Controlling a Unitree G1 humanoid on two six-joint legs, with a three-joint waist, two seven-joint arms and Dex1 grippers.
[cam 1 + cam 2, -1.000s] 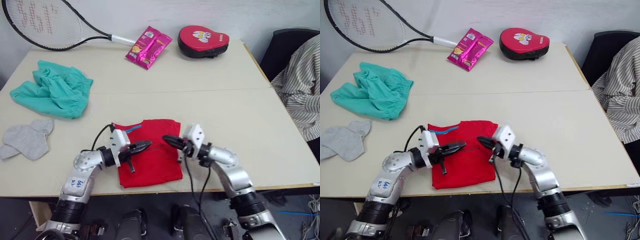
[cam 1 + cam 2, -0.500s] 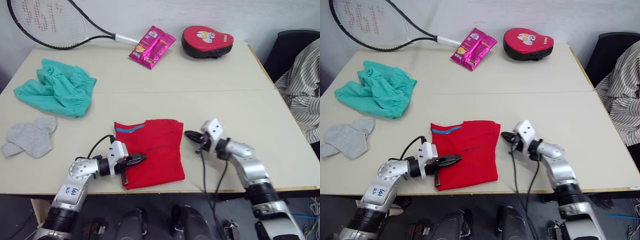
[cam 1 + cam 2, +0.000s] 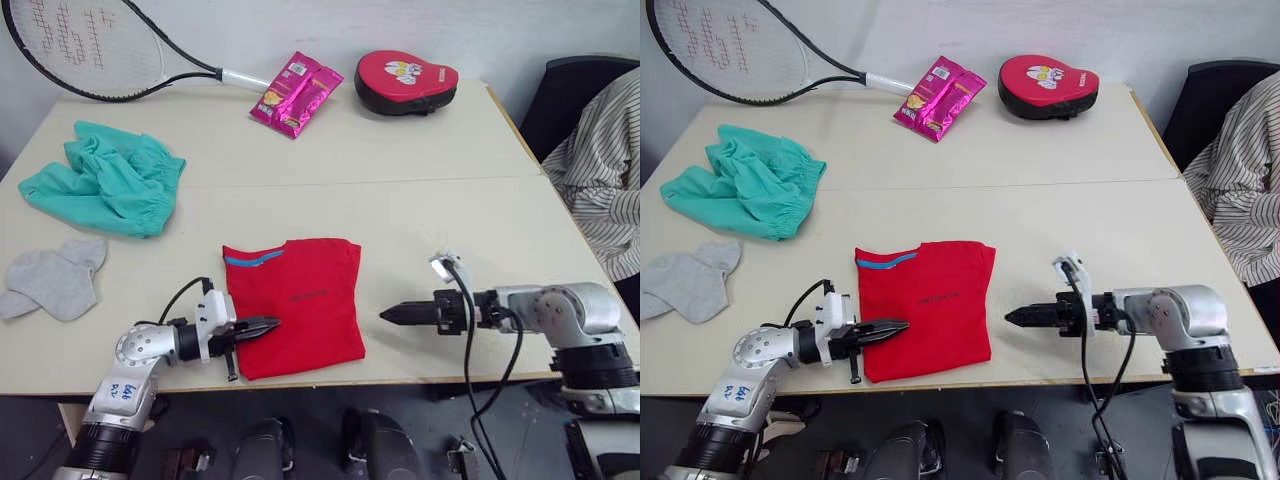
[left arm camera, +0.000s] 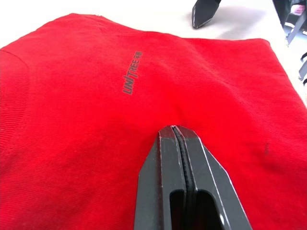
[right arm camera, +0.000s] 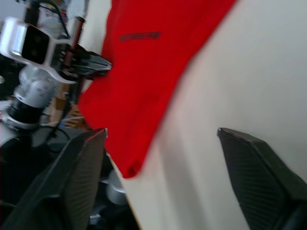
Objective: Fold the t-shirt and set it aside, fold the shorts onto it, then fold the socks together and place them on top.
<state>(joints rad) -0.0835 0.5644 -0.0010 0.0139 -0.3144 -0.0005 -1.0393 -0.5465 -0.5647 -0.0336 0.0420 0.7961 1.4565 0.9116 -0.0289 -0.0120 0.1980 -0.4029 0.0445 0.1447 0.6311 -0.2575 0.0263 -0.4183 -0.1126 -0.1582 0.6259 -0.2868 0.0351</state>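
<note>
- The t-shirt (image 3: 294,305) lies folded into a neat rectangle at the near edge of the table (image 3: 480,215), blue collar trim on its far left corner.
- The left gripper (image 3: 268,326) rests on the shirt's near left part, its 2 fingers pressed together with no cloth between them.
- The right gripper (image 3: 392,314) hovers over bare table just right of the shirt; in its wrist view the fingers stand wide apart.
- My guess: the shirt now needs setting aside. Grip both near corners through all layers and slide it flat, so the fold holds.
- The socks (image 3: 52,279) lie at the left edge.
- The shorts (image 3: 104,177) sit crumpled further back on the left.
- A racket (image 3: 95,45), a pink packet (image 3: 297,92) and a red pad (image 3: 404,81) line the far edge.
</note>
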